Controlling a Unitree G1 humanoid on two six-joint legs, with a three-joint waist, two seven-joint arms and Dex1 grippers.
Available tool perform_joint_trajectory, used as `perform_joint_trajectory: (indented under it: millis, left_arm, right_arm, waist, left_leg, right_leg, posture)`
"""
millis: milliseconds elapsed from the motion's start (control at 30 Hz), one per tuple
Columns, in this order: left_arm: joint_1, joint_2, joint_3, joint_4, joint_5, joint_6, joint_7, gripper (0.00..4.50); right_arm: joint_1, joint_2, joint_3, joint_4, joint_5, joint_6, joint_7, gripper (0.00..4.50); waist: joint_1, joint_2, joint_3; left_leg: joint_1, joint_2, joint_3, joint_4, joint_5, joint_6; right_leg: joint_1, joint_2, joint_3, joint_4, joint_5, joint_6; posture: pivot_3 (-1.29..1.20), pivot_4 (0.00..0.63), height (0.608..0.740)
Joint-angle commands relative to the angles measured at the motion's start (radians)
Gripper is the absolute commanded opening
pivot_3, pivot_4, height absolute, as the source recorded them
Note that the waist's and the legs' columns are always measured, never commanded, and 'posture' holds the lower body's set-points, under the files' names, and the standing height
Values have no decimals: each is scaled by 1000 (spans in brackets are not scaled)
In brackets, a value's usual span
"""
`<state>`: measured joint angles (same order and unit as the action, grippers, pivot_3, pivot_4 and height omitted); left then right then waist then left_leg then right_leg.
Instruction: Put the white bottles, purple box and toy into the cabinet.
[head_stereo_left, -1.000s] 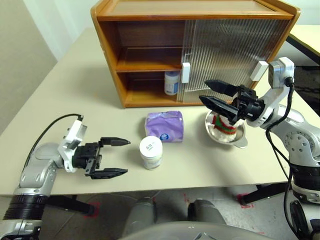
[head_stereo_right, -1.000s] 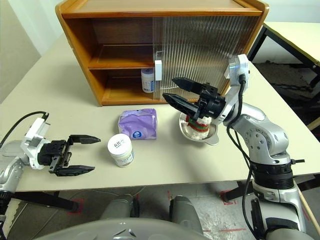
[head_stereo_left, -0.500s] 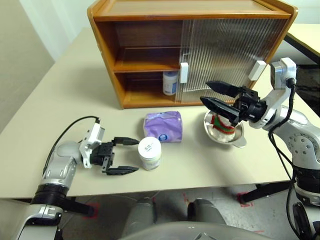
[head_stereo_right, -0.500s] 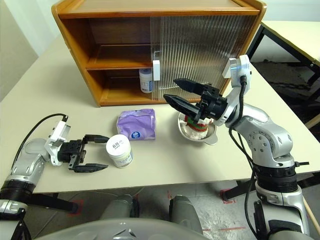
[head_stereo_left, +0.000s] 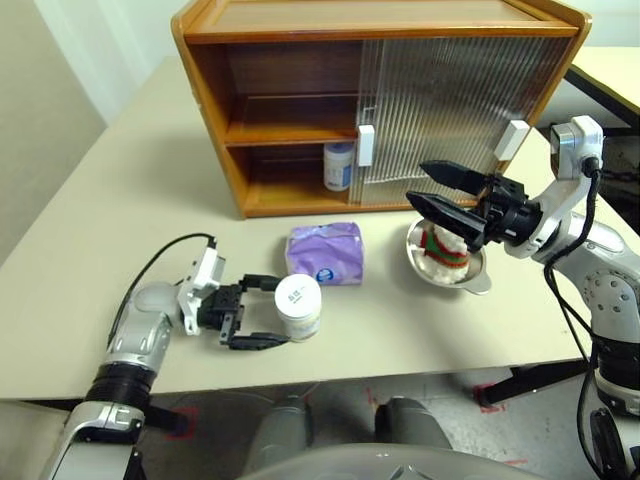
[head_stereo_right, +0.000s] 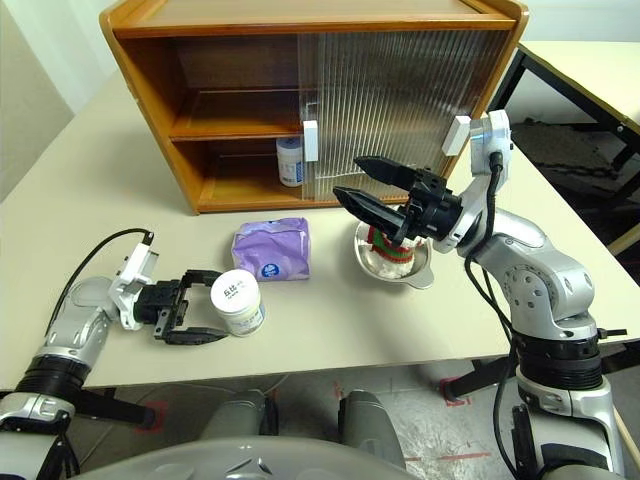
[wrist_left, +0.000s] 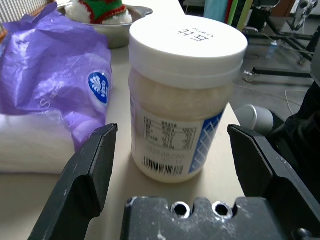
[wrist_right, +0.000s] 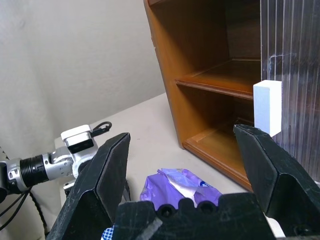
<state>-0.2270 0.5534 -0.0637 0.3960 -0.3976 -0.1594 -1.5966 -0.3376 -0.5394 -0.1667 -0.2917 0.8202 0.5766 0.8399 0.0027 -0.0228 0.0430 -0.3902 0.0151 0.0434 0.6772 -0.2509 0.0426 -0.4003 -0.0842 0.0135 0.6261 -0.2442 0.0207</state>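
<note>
One white bottle stands near the table's front edge, and in the left wrist view it rises between my left fingers with a gap on each side. My left gripper is open and lies level on the bottle's left. A second white bottle sits on the cabinet's lower shelf. The purple box lies just behind the first bottle. The toy sits in a steel bowl. My right gripper hovers open above the toy.
The cabinet's left half stands open; ribbed sliding doors with white block handles cover the right half. Bare table lies to the left of the left arm. Another table's corner shows at the far right.
My left gripper has moved right towards the front bottle, and its open fingers now flank it. The right arm has kept still.
</note>
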Motion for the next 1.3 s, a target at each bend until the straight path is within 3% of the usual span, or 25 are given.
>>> perform_joint_trajectory:
  millis: [33,433,633,933,1167,1300]
  left_arm:
    - [-9,-17,-21,22,20,-14,2,4473]
    - [-21,-33,-29,46,25,-21,-2,4473]
    - [-27,-34,-26,53,22,-19,2,3055]
    - [-21,-22,-8,-51,-18,57,31,3055]
    - [-116,-44,69,-258,-170,330,197,3055]
    - [-189,-69,120,-250,-192,420,328,3055]
  right_arm:
    - [8,-9,-12,-24,11,10,-6,4500]
    - [19,-8,-15,-31,11,8,-17,4500]
    - [15,-5,-11,-27,8,4,-18,4500]
    - [9,4,0,-16,0,-4,-14,4500]
    - [4,17,9,-4,-8,-11,-8,4500]
    - [-3,28,14,3,-16,-16,-4,4500]
  waist:
    - [-5,0,0]
    - [-16,0,0]
    - [-16,0,0]
    - [-15,0,0]
    - [-12,-1,0]
    - [-13,-1,0]
  left_leg:
    - [0,0,0,0,0,0]
    - [1,0,0,0,0,0]
    - [1,0,0,0,0,0]
    - [0,0,0,0,0,0]
    - [0,0,0,1,0,0]
    - [1,-1,0,1,0,0]
  right_leg:
    - [0,0,0,0,0,0]
    - [0,1,0,0,0,0]
    - [1,1,0,0,0,1]
    - [1,1,0,0,0,1]
    - [1,0,0,0,0,2]
    - [3,1,1,0,-1,5]
  posture:
    - [-29,0,740]
    - [-40,0,740]
    - [-34,0,740]
    - [-21,0,740]
    - [-9,0,740]
    - [-7,0,740]
